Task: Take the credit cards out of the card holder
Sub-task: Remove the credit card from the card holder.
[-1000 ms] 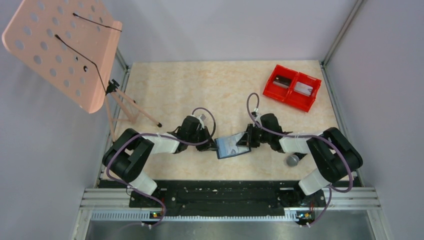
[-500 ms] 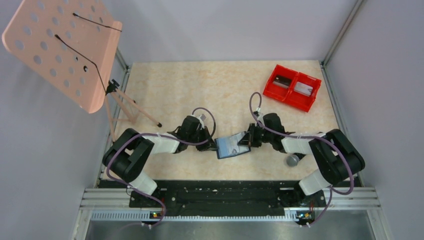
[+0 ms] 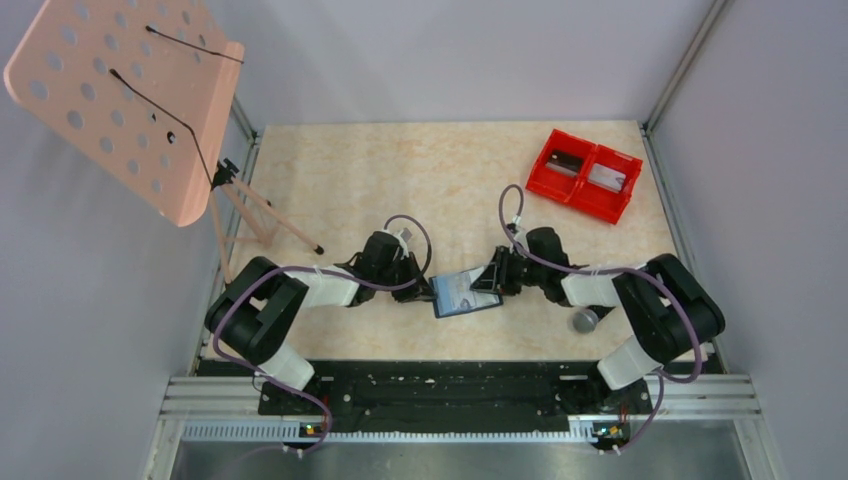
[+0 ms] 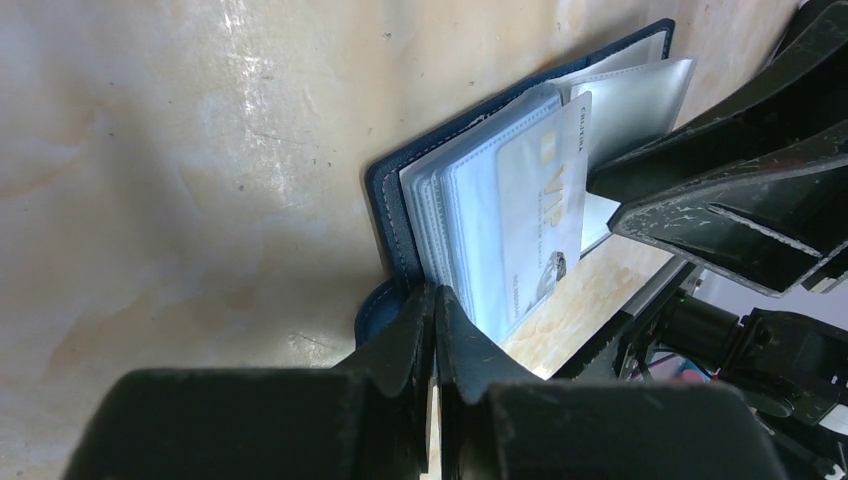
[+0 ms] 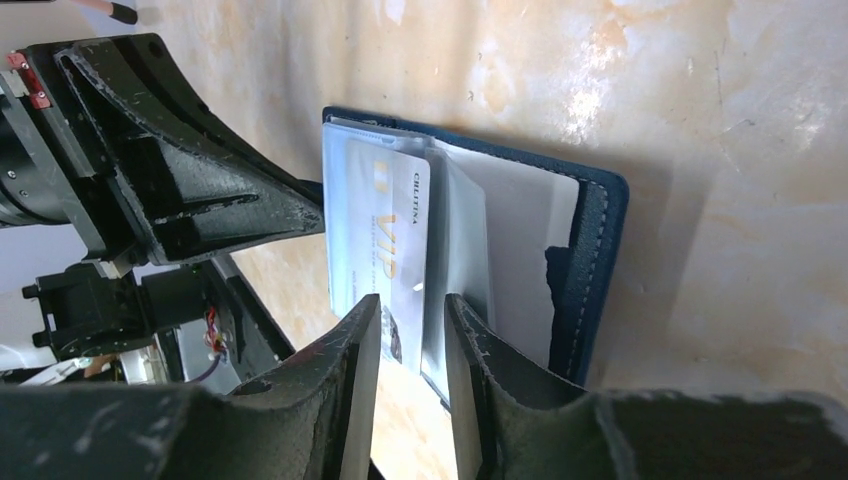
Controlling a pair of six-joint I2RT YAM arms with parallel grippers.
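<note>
Card holder [image 3: 466, 293] lies open, lower centre of the overhead view. Right gripper [image 5: 410, 325], jaws a sliver apart, straddles the pale card [image 5: 385, 220]; left gripper [image 4: 433, 310] clamps the holder's corner. Best: pinch only that card, draw it straight out against the left's hold.

1. The tabletop [image 3: 400, 170] is pale beige with a marbled pattern.
2. A red two-compartment bin [image 3: 572, 200] sits near its far right corner.
3. A grey-headed microphone [image 3: 585, 320] rests at the near right.
4. The card holder [image 3: 465, 292] lies open at the near middle.
5. A pink perforated stand [image 3: 120, 120] has its legs at the left edge.
</note>
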